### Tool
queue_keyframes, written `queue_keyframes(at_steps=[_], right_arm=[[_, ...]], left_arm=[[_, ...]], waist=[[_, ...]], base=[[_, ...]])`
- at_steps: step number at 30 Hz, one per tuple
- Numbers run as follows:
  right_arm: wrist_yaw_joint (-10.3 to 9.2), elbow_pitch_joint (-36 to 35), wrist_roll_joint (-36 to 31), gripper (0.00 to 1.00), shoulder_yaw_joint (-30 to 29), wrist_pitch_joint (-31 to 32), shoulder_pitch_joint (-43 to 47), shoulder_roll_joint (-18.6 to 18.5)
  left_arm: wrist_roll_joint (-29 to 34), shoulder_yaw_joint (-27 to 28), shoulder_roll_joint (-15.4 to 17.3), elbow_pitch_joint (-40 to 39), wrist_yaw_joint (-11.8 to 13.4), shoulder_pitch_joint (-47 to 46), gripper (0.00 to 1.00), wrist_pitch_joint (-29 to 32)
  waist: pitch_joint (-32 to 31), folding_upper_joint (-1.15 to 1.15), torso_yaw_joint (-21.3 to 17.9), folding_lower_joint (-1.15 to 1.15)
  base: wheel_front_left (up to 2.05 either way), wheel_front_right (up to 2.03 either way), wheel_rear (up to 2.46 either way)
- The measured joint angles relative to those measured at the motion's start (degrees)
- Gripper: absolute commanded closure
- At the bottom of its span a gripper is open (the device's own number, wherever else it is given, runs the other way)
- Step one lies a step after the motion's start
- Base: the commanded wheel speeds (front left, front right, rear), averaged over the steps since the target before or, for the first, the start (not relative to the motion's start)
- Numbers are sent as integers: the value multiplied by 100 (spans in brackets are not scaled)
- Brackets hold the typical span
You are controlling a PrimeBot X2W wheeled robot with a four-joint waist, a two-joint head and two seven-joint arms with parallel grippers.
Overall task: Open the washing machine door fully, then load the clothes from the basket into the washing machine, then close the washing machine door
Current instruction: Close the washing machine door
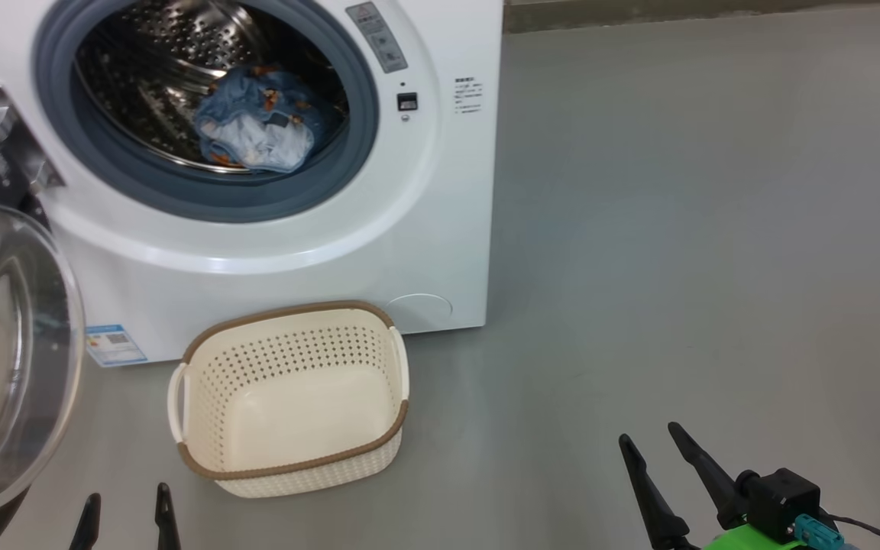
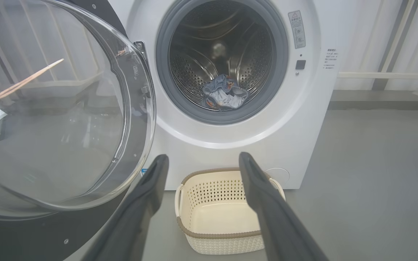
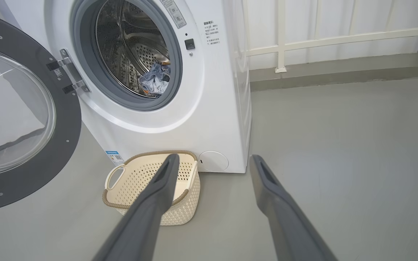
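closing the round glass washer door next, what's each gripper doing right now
left gripper, long dark fingers: open, holding nothing
right gripper, long dark fingers: open, holding nothing

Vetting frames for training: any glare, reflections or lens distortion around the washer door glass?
Head view: washing machine door glass hazy with pale reflections, clothes sharp. Left wrist view: door glass carries faint bar shapes and an orange streak. Right wrist view: glass reads milky white; washing machine and railing look tilted.
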Motion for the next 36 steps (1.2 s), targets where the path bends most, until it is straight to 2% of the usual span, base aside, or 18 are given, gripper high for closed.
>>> queue_keyframes(at_steps=[9, 26, 31, 36], right_arm=[[0, -44, -52, 0, -43, 0, 1, -2], [0, -89, -147, 0, 41, 0, 13, -7], [0, -91, -183, 0, 52, 0, 13, -9], [0, -96, -208, 0, 48, 0, 13, -10]], left_arm=[[-118, 5, 0, -12, 149, 3, 0, 0], [-176, 25, -1, 41, 259, 24, 0, 0], [-509, 25, -1, 74, 388, 31, 0, 0], [-579, 48, -1, 70, 487, 33, 0, 0]], waist=[[-23, 0, 327, 0], [-111, 0, 1434, 0], [-105, 0, 1776, 0], [-91, 0, 2136, 0]], base=[[0, 0, 0], [0, 0, 0], [0, 0, 0], [0, 0, 0]])
